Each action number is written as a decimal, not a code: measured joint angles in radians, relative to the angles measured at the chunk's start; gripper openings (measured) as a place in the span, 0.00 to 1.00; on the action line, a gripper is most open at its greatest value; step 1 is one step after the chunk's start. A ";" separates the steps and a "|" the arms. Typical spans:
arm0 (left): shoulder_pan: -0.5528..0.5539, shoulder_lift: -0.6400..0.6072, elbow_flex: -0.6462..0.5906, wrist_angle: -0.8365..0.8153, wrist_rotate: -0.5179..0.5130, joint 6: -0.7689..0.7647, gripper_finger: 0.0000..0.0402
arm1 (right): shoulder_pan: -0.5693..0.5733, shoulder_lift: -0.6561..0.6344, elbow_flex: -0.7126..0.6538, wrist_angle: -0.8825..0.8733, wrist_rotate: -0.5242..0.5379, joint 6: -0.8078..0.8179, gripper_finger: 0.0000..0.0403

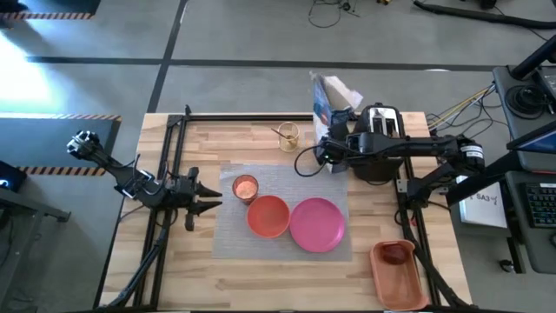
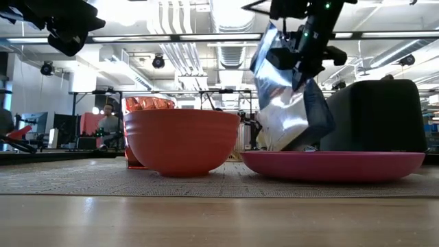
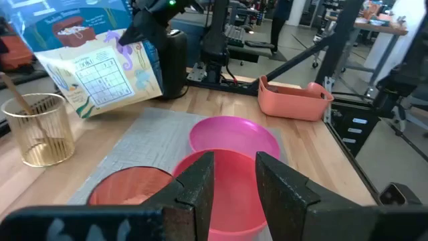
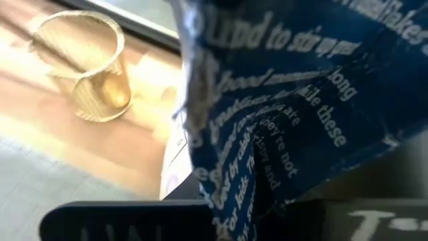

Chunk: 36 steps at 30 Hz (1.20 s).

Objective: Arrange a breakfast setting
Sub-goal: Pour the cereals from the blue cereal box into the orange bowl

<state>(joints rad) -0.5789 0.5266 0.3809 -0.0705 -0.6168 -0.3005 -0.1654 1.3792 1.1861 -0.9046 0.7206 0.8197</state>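
Note:
A grey placemat (image 1: 282,178) carries an orange cup (image 1: 245,187), an orange bowl (image 1: 268,216) and a pink plate (image 1: 317,224). My left gripper (image 1: 208,196) hovers open just left of the mat, level, pointing at the bowl (image 3: 231,181). At the far side my right gripper (image 1: 327,146) is shut on a blue and white printed bag (image 1: 335,94), next to a gold wire holder (image 1: 287,136) with a gold handle (image 3: 15,92) standing in it. A red apple (image 1: 395,254) lies in the orange tray (image 1: 401,283). My right gripper pinches the bag's upper end (image 2: 293,63) between its two fingers, coming slanting down from the table's right side. The bag hangs tilted below the fingers (image 3: 144,27), its printed face (image 3: 100,63) toward the left arm. Whether its lower end (image 2: 291,140) still touches the table I cannot tell.
A black and silver toaster (image 1: 383,130) stands just right of the bag, under the right arm. The tray sits at the near right corner. Black frame rails (image 1: 174,165) run along both sides of the table. Bare wood lies in front of the mat (image 1: 287,278).

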 joint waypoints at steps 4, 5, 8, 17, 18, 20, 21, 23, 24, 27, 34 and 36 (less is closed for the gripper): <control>0.000 -0.002 0.000 0.003 0.001 -0.009 0.23 | 0.026 -0.005 0.016 0.003 -0.087 0.000 0.04; 0.000 -0.002 0.000 0.003 0.001 -0.011 0.23 | 0.036 -0.005 0.025 -0.005 -0.104 -0.004 0.04; 0.000 -0.005 0.000 0.002 0.001 -0.011 0.23 | 0.081 -0.005 0.056 -0.040 -0.133 -0.054 0.04; 0.000 -0.086 0.000 0.008 -0.012 -0.015 0.23 | 0.229 -0.003 0.233 -0.287 -0.178 0.038 0.04; 0.000 -0.096 0.000 0.007 -0.012 -0.015 0.23 | 0.246 -0.003 0.253 -0.316 -0.179 0.048 0.04; 0.000 -0.116 0.000 0.003 -0.012 -0.008 0.23 | 0.283 -0.003 0.294 -0.366 -0.186 0.061 0.04; 0.000 -0.125 0.000 0.001 -0.012 0.001 0.23 | 0.301 -0.003 0.317 -0.386 -0.205 0.061 0.04; 0.000 -0.143 0.000 0.001 -0.012 0.013 0.23 | 0.337 -0.003 0.358 -0.415 -0.266 0.061 0.04; 0.000 -0.153 0.000 0.001 -0.012 0.018 0.23 | 0.353 -0.003 0.375 -0.425 -0.302 0.061 0.04; 0.000 -0.183 0.000 0.001 -0.012 0.028 0.23 | 0.401 -0.003 0.417 -0.423 -0.410 0.080 0.04; 0.000 -0.257 0.000 -0.001 -0.043 0.044 0.23 | 0.520 -0.003 0.445 -0.420 -0.619 0.136 0.04; 0.000 -0.278 0.000 -0.006 -0.050 0.067 0.23 | 0.552 -0.003 0.452 -0.418 -0.676 0.165 0.04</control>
<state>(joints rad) -0.5789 0.2482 0.3813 -0.0767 -0.6672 -0.2335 0.3867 1.3762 1.6384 -1.3231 0.0446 0.9845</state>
